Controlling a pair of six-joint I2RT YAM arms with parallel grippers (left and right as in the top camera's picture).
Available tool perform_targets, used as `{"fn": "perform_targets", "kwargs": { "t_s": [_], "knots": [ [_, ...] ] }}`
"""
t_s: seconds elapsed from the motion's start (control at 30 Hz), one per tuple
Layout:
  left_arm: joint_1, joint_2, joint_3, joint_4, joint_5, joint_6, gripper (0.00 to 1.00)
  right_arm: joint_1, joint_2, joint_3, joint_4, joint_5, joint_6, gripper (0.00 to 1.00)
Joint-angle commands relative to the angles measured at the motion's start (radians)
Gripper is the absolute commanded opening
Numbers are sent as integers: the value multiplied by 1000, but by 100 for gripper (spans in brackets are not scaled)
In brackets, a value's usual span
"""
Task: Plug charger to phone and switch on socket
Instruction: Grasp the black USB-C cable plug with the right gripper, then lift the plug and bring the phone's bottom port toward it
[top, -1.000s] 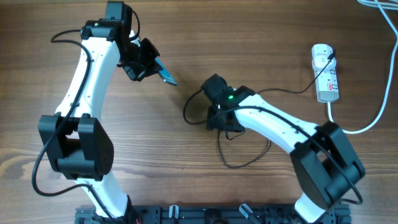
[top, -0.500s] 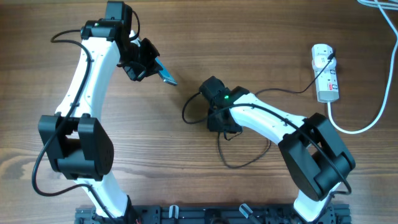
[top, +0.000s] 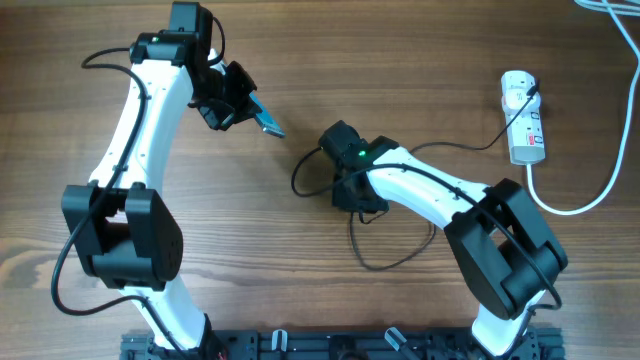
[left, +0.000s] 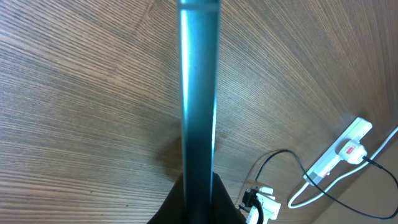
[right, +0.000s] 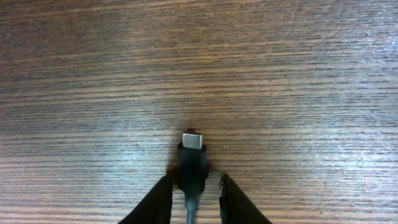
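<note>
– Where is the charger (right: 193, 163)?
– Its small plug end, metal tip pointing forward, sits between the two fingers of the right gripper (right: 196, 182). The wooden surface (right: 298, 74) is behind it. The cable runs back between the fingers toward the camera.
– Is that gripper clamped on it?
– No. A thin gap shows between each finger and the plug's side. The jaws are close around the plug, but they do not pinch it.
– And the rest of the cable?
– From overhead, slack lies curled on the surface below the arm. A thin black run leads off to the right, up to the socket (top: 523, 120).
– The phone (top: 267, 120)?
– It is off the surface, held in the left gripper (top: 240, 105), which is closed on it. It sits up and to the left of the right gripper, apart from the plug. In the left wrist view it shows edge-on, a narrow teal bar rising from between the dark fingers (left: 173, 210).
– The socket?
– It lies near the right edge of the surface, well away from both grippers, with small red marks on its face. A thick white cord (top: 590, 205) leaves its lower end and curves up the right side.
</note>
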Motion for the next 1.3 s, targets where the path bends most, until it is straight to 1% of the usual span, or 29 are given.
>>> {"fn": "perform_targets", "kwargs": {
  "t_s": [0.0,0.13,0.2,0.3,0.73,0.8,0.9,0.97,1.27],
  "knots": [
    [7,-31,1,3,-2,23,4,5,77,-35,-10,-36,-2,26],
    [7,-31,1,3,-2,23,4,5,77,-35,-30,-36,-2,26],
    [7,-31,1,3,-2,23,4,5,77,-35,-31,-36,-2,24],
    [7,-31,1,3,-2,22,4,6,77,-35,-32,-33,-2,24],
    [7,-31,1,2,-2,22,4,37,77,-35,-35,-17,17,24],
    [7,-31,1,2,-2,22,4,37,77,-35,-34,-17,17,24],
    [7,-31,1,2,-2,23,4,37,77,-35,-35,10,24,19],
    [7,-31,1,2,-2,22,4,37,77,-35,-34,9,24,19],
    [7,-31,1,3,-2,22,4,37,77,-35,-32,8,24,12]
  ]
}}
